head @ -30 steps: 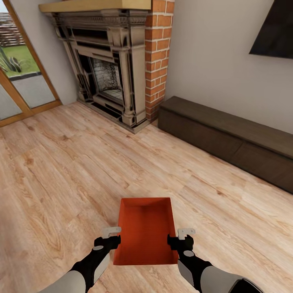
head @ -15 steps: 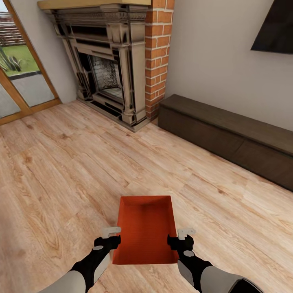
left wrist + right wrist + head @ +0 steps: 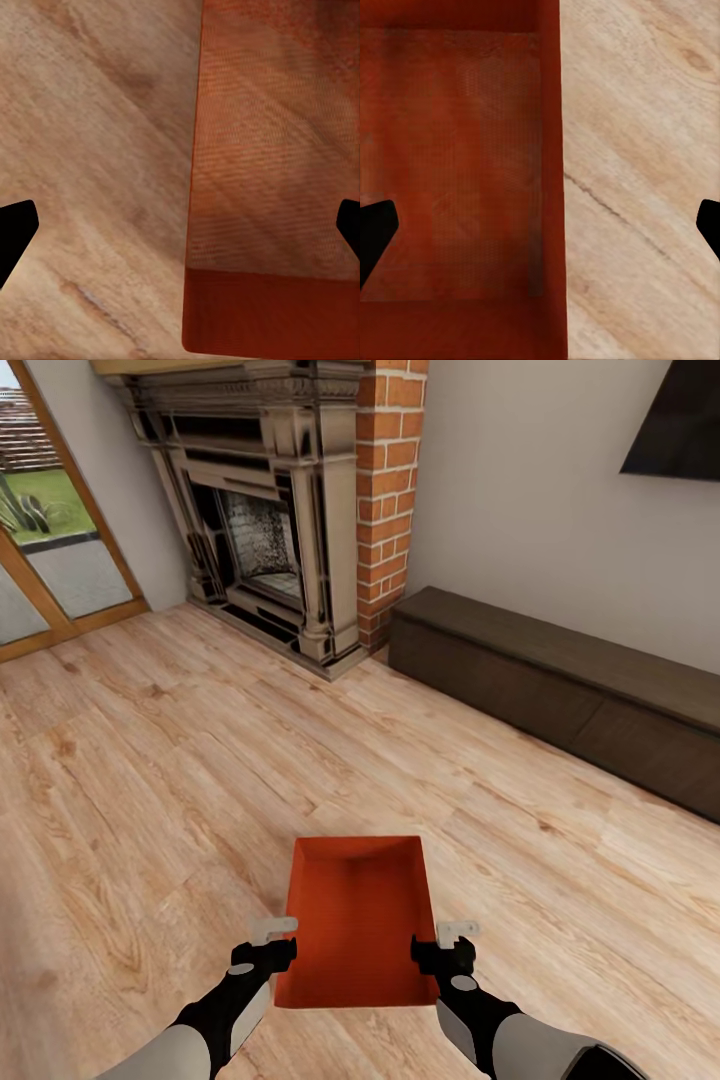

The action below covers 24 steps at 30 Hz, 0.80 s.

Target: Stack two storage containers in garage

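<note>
One orange-red storage container [image 3: 355,920] sits lidless on the light wood-plank floor [image 3: 150,780] of the living room, just ahead of me. My left gripper [image 3: 270,945] is open at its left wall and my right gripper [image 3: 450,945] is open at its right wall. In the left wrist view the container [image 3: 270,150] wall edge runs between the spread fingertips [image 3: 15,225] of the left gripper [image 3: 180,232]. Seen from the right wrist, the container [image 3: 457,150] wall likewise lies inside the wide gap of the right gripper [image 3: 540,232]. Neither gripper is clamped on it.
A dark fireplace [image 3: 270,530] with a red-brick column [image 3: 385,490] stands at the far wall. A long low dark cabinet [image 3: 560,690] runs along the right wall under a black panel [image 3: 680,430]. Wood-framed glass doors [image 3: 50,540] are at far left.
The whole picture has slid slightly upward, so the camera has moved. The container's far rim sits a little higher in view. Both grippers hold the same place, still open.
</note>
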Available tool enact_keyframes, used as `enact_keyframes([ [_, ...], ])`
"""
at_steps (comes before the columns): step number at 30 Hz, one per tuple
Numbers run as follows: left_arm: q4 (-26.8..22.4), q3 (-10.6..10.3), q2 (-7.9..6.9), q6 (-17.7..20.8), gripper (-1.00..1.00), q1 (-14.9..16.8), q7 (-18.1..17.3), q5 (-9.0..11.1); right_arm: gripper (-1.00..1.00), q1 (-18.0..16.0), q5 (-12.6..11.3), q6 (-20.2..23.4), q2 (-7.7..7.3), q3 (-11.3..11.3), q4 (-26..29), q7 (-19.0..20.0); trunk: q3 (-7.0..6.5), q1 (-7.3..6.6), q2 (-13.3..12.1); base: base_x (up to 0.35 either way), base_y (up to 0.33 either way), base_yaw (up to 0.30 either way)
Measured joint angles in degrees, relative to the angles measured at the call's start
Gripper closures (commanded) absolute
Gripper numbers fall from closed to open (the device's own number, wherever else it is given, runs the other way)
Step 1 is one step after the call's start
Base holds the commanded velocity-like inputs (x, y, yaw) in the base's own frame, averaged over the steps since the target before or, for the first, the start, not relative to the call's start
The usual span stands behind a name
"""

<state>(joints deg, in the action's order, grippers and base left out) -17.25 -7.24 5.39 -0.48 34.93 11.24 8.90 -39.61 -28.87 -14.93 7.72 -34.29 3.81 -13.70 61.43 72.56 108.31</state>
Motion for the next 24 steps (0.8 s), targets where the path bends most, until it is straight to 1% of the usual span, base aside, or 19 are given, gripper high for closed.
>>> enact_keyframes([
  [6,-0.04,0.00,0.00,0.00,-1.00,0.01,0.00,0.00,-1.00,0.00,-0.25,-1.14,0.00,0.02,0.00,0.01,1.08,1.32,2.41,0.000,0.000,0.000],
  [24,0.01,0.00,0.00,0.00,-1.00,-0.01,0.00,-0.04,-1.00,0.00,-0.36,-1.26,-0.09,0.05,-0.33,0.00,4.31,5.27,9.63,0.000,0.000,0.000],
])
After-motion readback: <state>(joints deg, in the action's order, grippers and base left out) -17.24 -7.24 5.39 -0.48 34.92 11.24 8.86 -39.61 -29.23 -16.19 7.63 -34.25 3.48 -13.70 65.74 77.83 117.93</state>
